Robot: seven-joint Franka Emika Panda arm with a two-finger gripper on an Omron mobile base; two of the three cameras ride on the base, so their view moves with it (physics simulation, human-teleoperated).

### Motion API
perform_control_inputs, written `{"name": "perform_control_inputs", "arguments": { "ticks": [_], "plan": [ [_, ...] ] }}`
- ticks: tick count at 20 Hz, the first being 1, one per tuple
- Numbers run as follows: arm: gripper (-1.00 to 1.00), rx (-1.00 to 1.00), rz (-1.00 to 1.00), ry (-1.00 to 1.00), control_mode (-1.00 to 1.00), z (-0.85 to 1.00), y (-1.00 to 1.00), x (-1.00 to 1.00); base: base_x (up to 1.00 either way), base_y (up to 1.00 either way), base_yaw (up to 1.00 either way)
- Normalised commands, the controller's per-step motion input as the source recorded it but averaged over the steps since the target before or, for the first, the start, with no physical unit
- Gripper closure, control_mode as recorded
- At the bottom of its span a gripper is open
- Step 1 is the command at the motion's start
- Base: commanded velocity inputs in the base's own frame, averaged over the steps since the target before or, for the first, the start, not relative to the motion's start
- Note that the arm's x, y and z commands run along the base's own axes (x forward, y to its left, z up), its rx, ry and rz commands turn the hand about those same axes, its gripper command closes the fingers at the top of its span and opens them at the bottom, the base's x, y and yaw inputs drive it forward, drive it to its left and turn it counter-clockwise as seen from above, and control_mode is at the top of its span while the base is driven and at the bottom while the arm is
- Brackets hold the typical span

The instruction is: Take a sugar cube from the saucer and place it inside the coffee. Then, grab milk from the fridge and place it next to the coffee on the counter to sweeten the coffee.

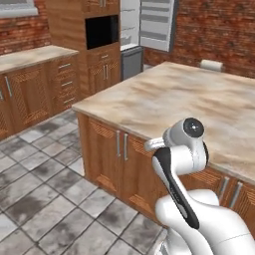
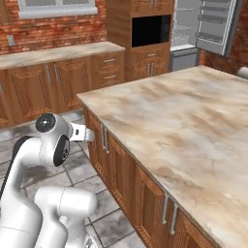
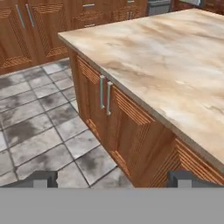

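Hanging wide and empty beside the beige marbled stone counter (image 3: 175,65), the two-finger gripper (image 3: 111,177) holds nothing, probably because the tall pale-grey fridge (image 1: 130,22) standing open across the kitchen is well apart from it.

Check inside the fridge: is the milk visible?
The fridge stands open at the far end; pale shelves and grey door racks show. No carton can be made out; it's too distant and partly cropped.

Red brick walls (image 2: 53,30), grey tiled floor (image 1: 40,189) (mottled), wooden cabinets (image 3: 127,127), window (image 2: 58,7)
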Motion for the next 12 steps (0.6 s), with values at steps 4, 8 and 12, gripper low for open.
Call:
{"name": "perform_control_inputs", "arguments": {
  "ticks": [4,8,12],
  "plan": [
    [-1.00,0.00,0.00,0.00,1.00,0.00,0.00,0.00,1.00,1.00,-0.03],
    [-1.00,0.00,0.00,0.00,1.00,0.00,0.00,0.00,1.00,1.00,-0.03],
    [-1.00,0.00,0.00,0.00,1.00,0.00,0.00,0.00,1.00,1.00,-0.04]
  ]
}}
